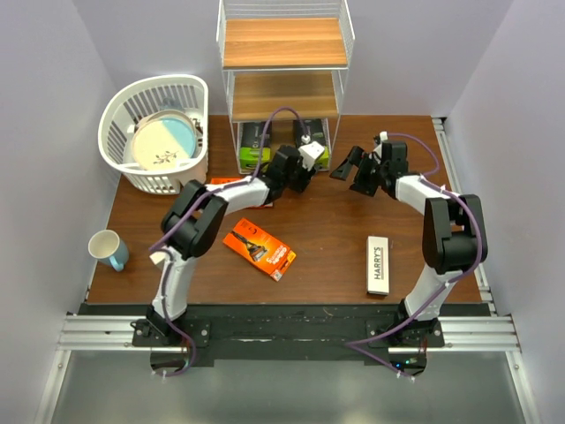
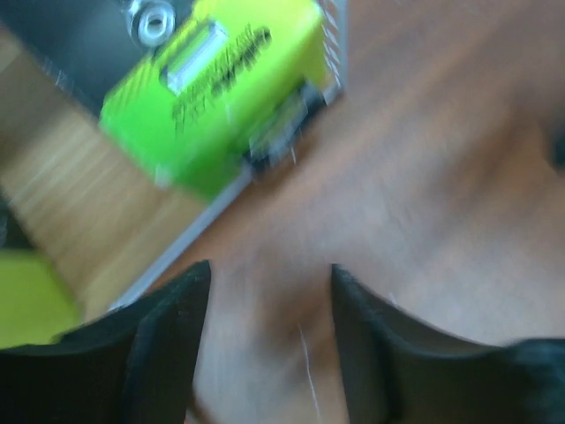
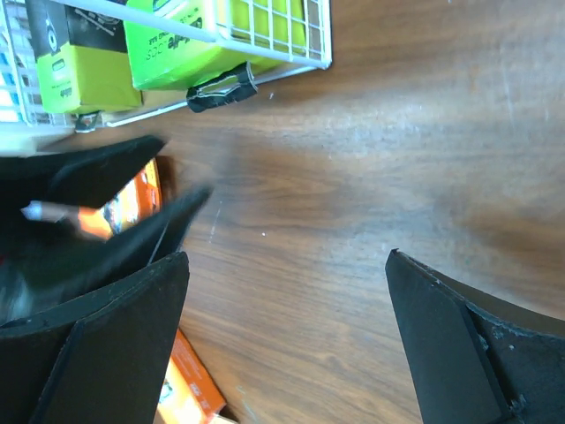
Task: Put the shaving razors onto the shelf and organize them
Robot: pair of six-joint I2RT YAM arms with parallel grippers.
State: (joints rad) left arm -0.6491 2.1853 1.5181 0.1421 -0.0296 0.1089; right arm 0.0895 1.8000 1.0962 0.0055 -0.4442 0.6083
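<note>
Robot lab booth, plain pale walls (image 1: pixel 53 106), wooden table (image 1: pixel 335 238), aluminium mounting rail (image 1: pixel 477 332)

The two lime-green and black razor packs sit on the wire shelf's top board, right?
No. The two lime-green and black razor packs sit on the bottom tier of the white wire shelf with brown wooden boards, as the top external view shows.

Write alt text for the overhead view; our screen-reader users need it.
The left hand and right hand reach toward the bottom tier of a wire-and-wood shelf, where black-and-lime razor packs stand. An orange pack and a white Harry's box lie on the table; a white basket and a mug sit at left.
</note>
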